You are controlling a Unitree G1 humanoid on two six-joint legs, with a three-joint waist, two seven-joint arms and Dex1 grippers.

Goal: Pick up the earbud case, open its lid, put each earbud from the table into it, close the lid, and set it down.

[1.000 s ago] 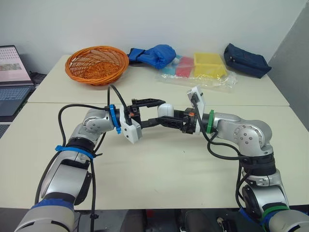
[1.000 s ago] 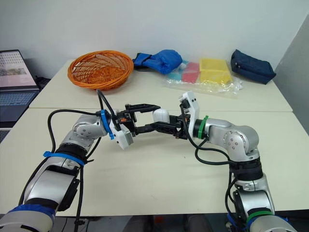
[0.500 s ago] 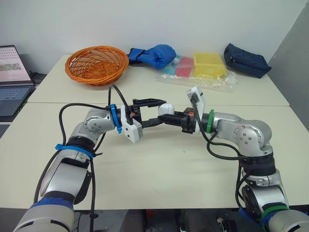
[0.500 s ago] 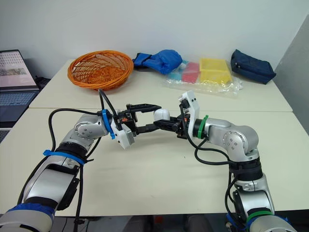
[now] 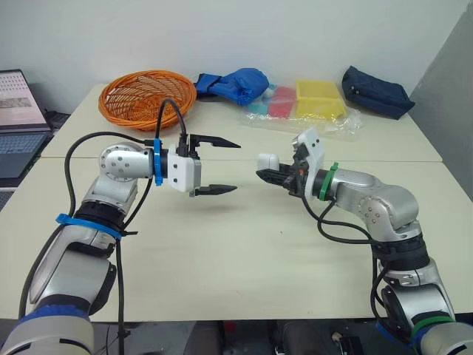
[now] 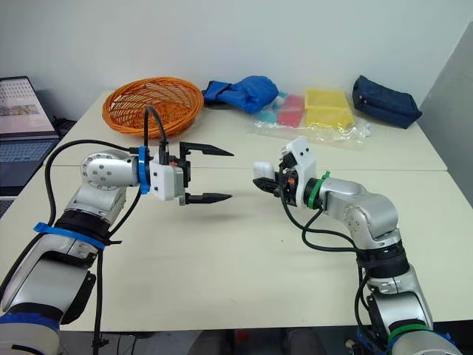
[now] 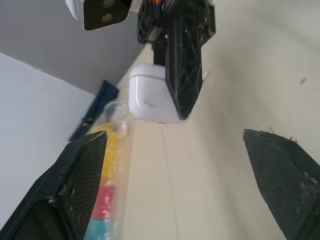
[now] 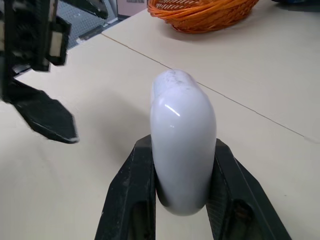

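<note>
One earbud case [image 8: 182, 145] sits clenched between right jaws; left jaws gape nearby.

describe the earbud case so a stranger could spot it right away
Over the middle of the pale table, look between the two arms. The right gripper is shut on the case. It is the small, rounded, glossy white thing between black fingers, facing the open left gripper.
</note>
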